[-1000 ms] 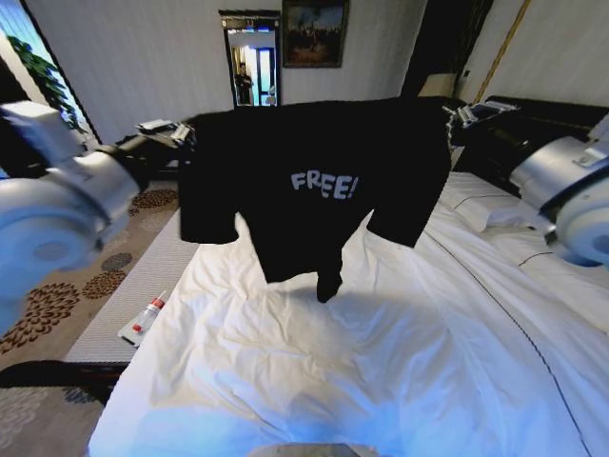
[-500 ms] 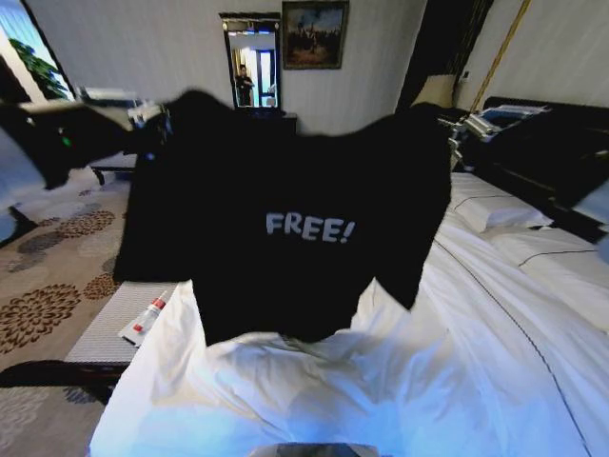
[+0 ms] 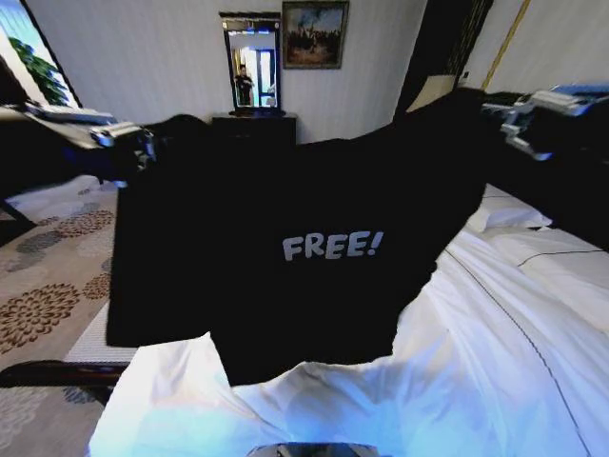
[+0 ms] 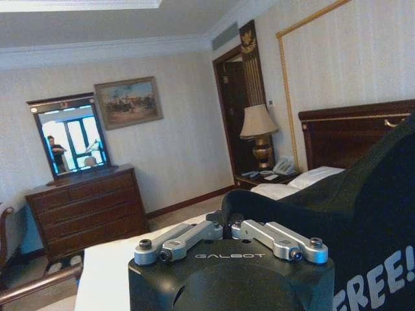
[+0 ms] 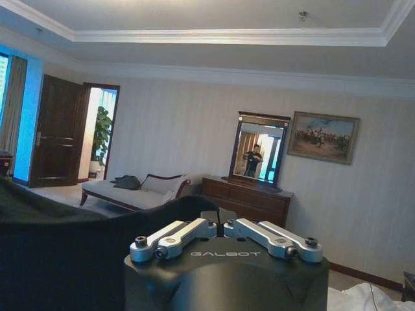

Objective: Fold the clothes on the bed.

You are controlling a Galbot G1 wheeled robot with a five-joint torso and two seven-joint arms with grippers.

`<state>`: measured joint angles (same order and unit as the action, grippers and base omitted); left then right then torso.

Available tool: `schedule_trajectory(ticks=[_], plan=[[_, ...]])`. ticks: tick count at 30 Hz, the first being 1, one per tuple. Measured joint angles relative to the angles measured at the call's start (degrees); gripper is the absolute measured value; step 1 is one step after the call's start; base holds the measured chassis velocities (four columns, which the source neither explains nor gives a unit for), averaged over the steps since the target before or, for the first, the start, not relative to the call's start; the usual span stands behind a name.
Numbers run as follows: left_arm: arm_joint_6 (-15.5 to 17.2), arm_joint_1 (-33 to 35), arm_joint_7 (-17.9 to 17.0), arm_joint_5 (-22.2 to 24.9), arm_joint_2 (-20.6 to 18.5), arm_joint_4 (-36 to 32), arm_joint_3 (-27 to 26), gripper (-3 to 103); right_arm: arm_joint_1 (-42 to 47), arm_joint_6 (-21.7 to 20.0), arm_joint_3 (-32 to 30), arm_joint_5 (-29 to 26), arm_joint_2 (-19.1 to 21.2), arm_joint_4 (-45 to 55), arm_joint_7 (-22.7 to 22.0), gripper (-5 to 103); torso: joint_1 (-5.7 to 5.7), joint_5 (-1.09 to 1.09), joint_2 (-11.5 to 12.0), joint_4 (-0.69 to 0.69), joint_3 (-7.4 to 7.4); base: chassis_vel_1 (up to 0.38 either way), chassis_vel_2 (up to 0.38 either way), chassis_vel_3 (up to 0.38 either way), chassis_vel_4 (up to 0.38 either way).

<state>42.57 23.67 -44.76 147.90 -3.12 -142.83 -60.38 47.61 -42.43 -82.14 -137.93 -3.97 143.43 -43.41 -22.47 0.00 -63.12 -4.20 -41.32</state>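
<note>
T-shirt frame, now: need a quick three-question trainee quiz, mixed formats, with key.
1. True or false: the T-shirt lies flat on the bed.
2. Which gripper holds which end of the shirt?
3. Multiple choice: the lettering faces A) the head camera B) the headboard C) the floor.

Key:
1. False. It hangs spread in the air, hem low over the sheets.
2. Left gripper at the shirt's left top corner, right gripper at the right one, fingers shut on fabric.
3. A.
</note>
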Motion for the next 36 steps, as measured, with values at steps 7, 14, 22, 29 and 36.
schedule_trajectory(ticks=[7,14,22,29,36], plan=[[-0.17,-4.87,-1.74,2.10,-1.61,-0.01,5.57,1,0.24,0.02,-0.12,-3.75,0.30,-0.08,-3.54,0,0.01,-0.01,0.00,0.00,0.00,0.000,0.000,0.000,0.000],[-0.31,4.07,-2.66,-8.66,5.01,-0.47,10.16,1,1.98,0.12,13.50,8.13,-5.39,-0.18,-1.54,0,-0.01,-0.02,0.00,-0.01,-0.01,0.000,0.000,0.000,0.000],[-2.77,31.42,4.11,-50.46,16.48,-0.27,21.04,1,5.97,1.84,42.62,43.07,-19.34,-0.30,11.49,0,-0.02,0.02,0.02,0.01,-0.01,0.000,0.000,0.000,0.000],[-4.63,30.65,7.34,-75.73,28.88,5.63,50.29,1,5.77,7.34,62.94,63.13,-28.28,-10.25,17.90,0,-0.01,-0.02,0.02,-0.01,-0.01,0.000,0.000,0.000,0.000],[-5.44,29.22,10.73,-85.17,35.78,15.50,58.06,1,5.17,10.33,72.24,72.16,-35.27,-19.43,21.03,0,-0.01,-0.01,0.02,0.00,-0.01,0.000,0.000,0.000,0.000]])
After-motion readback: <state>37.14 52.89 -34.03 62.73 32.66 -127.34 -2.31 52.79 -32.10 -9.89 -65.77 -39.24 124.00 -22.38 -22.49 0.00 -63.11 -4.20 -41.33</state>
